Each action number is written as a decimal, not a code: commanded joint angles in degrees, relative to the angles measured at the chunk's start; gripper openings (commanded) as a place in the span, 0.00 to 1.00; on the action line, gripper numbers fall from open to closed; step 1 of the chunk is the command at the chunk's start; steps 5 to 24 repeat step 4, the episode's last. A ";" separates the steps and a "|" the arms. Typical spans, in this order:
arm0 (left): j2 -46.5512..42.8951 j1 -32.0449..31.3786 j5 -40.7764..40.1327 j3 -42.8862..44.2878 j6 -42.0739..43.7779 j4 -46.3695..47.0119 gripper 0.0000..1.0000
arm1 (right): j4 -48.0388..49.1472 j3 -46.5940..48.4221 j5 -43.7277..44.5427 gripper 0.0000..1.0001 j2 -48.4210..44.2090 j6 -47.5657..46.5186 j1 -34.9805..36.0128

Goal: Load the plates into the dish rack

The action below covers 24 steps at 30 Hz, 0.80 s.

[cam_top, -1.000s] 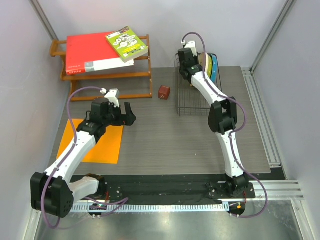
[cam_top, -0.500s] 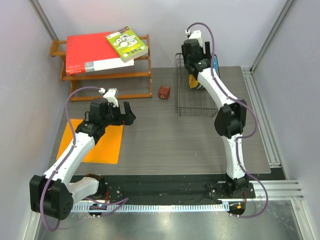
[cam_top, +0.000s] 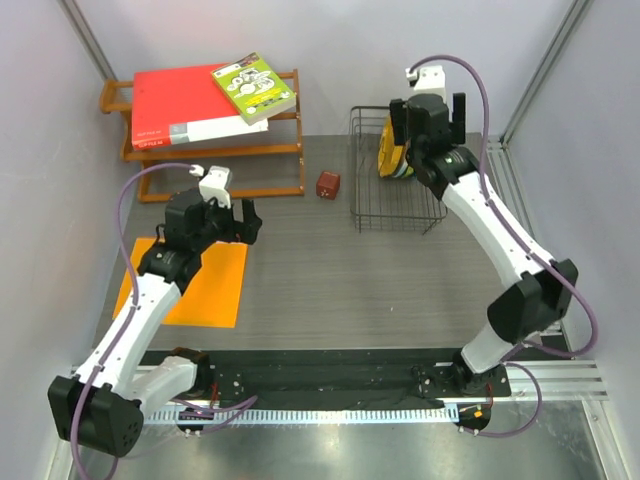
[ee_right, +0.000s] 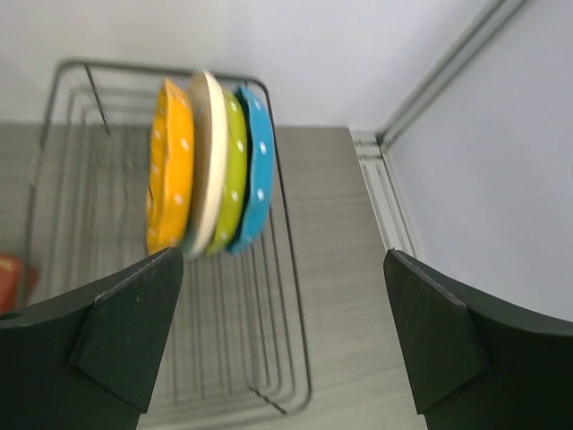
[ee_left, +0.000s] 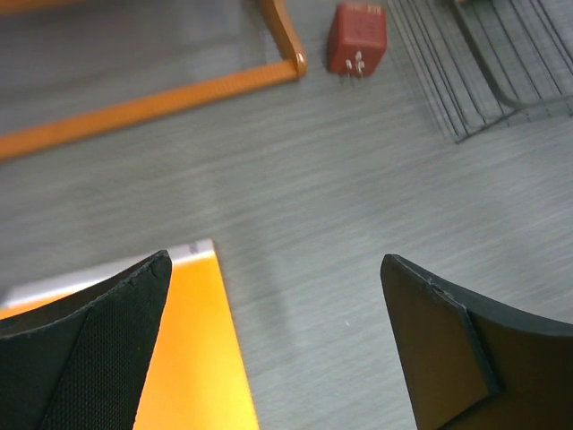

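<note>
The black wire dish rack stands at the back right of the table. On edge in its far end stand the plates, close together: orange-yellow, cream, lime green and blue. From the top view the orange-yellow plate shows most, beside my right wrist. My right gripper hangs open above the rack's right side, apart from the plates, with nothing between its fingers. My left gripper is open and empty over the table, at the orange mat's corner.
A flat orange mat lies at the left. A small red block sits left of the rack. A wooden slatted shelf with books stands at the back left. A metal rail runs along the right edge.
My right gripper has opened and pulled up and to the right, away from the plates, which stay in the rack. My left arm has shifted slightly left.
</note>
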 commanded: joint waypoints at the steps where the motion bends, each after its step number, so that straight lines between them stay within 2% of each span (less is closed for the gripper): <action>1: 0.07 0.26 -2.15 6.87 7.18 1.99 0.99 | -0.05 -9.64 -0.11 1.00 -6.84 -1.87 -0.19; 4: 0.42 0.26 -1.53 8.99 7.61 2.16 0.99 | -2.41 -12.30 -2.04 1.00 -11.33 0.32 -0.11; 24: 0.42 0.26 -1.53 8.99 7.61 2.16 0.99 | -2.41 -12.30 -2.04 1.00 -11.33 0.32 -0.11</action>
